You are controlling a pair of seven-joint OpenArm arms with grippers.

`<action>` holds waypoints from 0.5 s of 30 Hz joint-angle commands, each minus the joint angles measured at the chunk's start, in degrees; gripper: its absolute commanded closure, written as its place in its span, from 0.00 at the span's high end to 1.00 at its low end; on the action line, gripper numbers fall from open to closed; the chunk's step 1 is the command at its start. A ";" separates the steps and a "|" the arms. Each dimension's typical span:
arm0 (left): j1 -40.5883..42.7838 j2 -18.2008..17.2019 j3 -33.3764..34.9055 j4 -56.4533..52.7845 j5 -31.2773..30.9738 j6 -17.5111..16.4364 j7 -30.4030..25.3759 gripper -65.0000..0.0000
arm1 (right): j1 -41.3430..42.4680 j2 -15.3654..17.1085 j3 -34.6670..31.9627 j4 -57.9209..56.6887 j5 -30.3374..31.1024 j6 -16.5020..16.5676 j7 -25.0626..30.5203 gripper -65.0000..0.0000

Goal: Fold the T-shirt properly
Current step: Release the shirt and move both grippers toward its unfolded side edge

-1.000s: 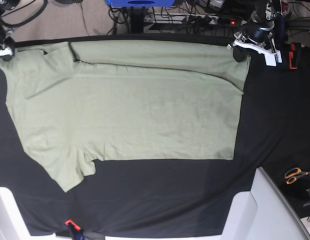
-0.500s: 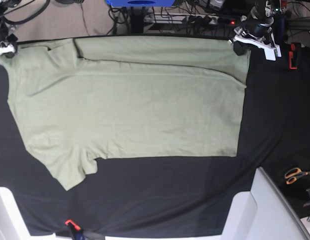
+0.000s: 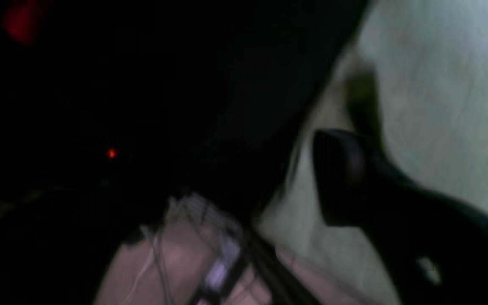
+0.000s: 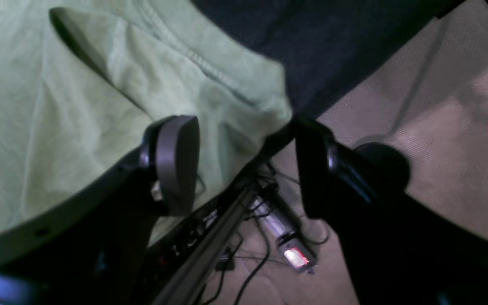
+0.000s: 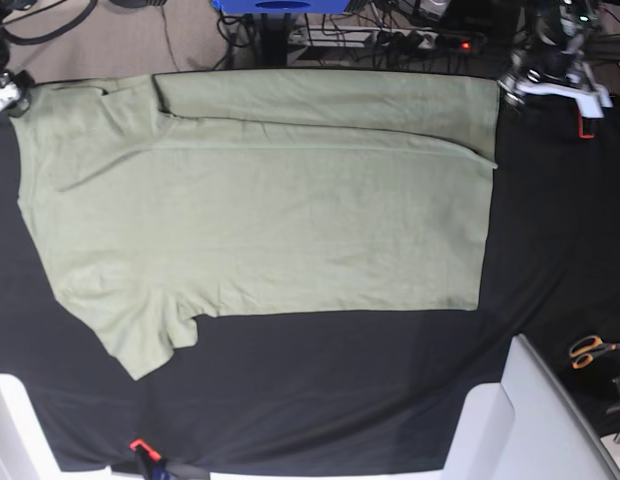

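Note:
The pale green T-shirt (image 5: 260, 200) lies flat on the black cloth (image 5: 550, 250), its far long edge folded over toward the middle. One sleeve (image 5: 140, 340) points to the near left. My right gripper (image 4: 244, 165) is open at the table's far left corner (image 5: 8, 92), and the shirt's corner (image 4: 227, 97) lies just past its fingers (image 4: 176, 161), not pinched. My left gripper (image 5: 517, 85) hovers off the shirt's far right corner (image 5: 490, 90) and is open. In the blurred left wrist view only one dark finger (image 3: 337, 178) shows, beside the shirt (image 3: 430, 106).
Orange-handled scissors (image 5: 590, 350) lie at the right edge. White panels stand at the near right (image 5: 530, 420) and near left (image 5: 5, 420). An orange clamp (image 5: 140, 446) grips the front edge, a red one (image 5: 586, 125) the far right. Cables lie beyond the back edge.
Both grippers opened and let go of the shirt's far corners. The left arm drew back to the right, off the cloth. The shirt's far edge now lies a little farther back.

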 commanded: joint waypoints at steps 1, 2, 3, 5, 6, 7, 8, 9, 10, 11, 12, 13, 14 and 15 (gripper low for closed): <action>0.35 -0.67 -2.70 0.67 -0.49 -0.04 -0.97 0.86 | 0.24 1.88 0.27 1.75 0.88 0.15 1.40 0.53; 0.00 -0.67 -4.72 0.67 -0.49 -0.04 -0.97 0.89 | 0.76 2.85 -0.08 2.28 0.88 0.15 1.57 0.53; -0.53 -1.02 -7.09 0.67 -0.49 -0.04 -0.97 0.91 | 1.82 3.90 -0.17 2.63 0.88 0.15 2.01 0.53; -1.23 -1.99 -10.87 0.67 -0.49 -0.04 -0.71 0.93 | 3.58 7.16 -1.67 2.19 0.79 0.15 3.25 0.53; -1.41 -2.34 -12.28 0.85 -0.49 -0.04 -0.62 0.93 | 4.54 8.91 -3.95 0.96 0.79 0.15 3.77 0.53; -1.50 -2.43 -13.42 1.20 -0.49 -0.04 -0.62 0.93 | 5.69 11.29 -7.47 -1.15 0.79 0.15 4.39 0.53; -1.59 -2.51 -13.86 1.64 -0.49 -0.04 -0.62 0.93 | 6.92 14.36 -11.42 -3.96 0.79 0.15 5.44 0.53; -1.41 -2.51 -13.95 2.16 -0.49 -0.04 -0.62 0.93 | 8.32 16.91 -15.03 -7.04 0.79 0.15 6.67 0.53; -1.23 -2.51 -13.95 2.96 -0.49 -0.12 -0.53 0.92 | 10.08 19.64 -19.25 -10.99 0.79 0.15 8.52 0.53; -1.23 -2.43 -13.95 3.40 -0.49 -0.30 -0.44 0.92 | 12.10 21.84 -23.12 -15.21 0.79 0.15 10.72 0.53; -1.23 -2.25 -13.95 3.57 -0.49 -1.18 -0.44 0.92 | 14.21 23.86 -26.28 -18.90 0.79 0.15 12.65 0.53; -1.15 -2.25 -13.95 3.48 -0.49 -3.03 -0.44 0.92 | 16.59 25.71 -29.53 -23.74 0.79 0.15 14.59 0.53; -0.62 -2.25 -13.95 3.48 -0.49 -5.58 -0.44 0.92 | 19.05 27.29 -32.43 -28.84 0.79 0.15 16.52 0.53; 0.17 -2.25 -13.95 3.66 -0.49 -8.30 -0.44 0.92 | 21.60 28.52 -35.16 -34.29 0.79 0.15 18.63 0.53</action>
